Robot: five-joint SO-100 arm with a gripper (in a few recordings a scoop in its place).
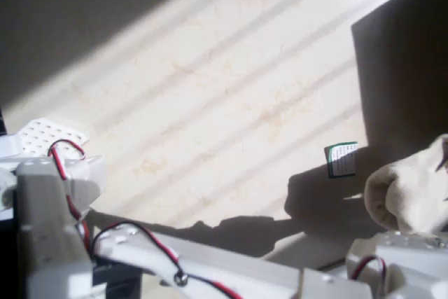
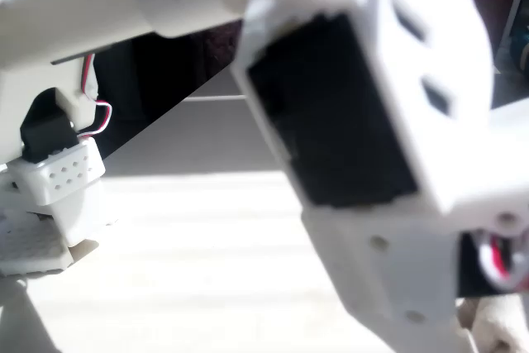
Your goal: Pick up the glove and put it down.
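Observation:
The cream glove [image 1: 411, 194] bulges lumpily at the right edge of the overhead view, with a dark shadow on the table to its left. My white arm [image 1: 210, 264] runs along the bottom edge, and its wrist end [image 1: 395, 253] sits right under the glove. The fingers are hidden there, so whether they hold the glove is unclear. In the fixed view the arm's blurred body [image 2: 355, 121] looms close to the lens. A cream lump that may be the glove [image 2: 496, 328] peeks out at the bottom right.
A small green-and-white card [image 1: 341, 160] lies flat just left of the glove. A white perforated block [image 1: 45, 134] sits at the left by the arm's base. A dark patch [image 1: 406, 68] covers the upper right. The sunlit table [image 1: 224, 103] spreads across the middle.

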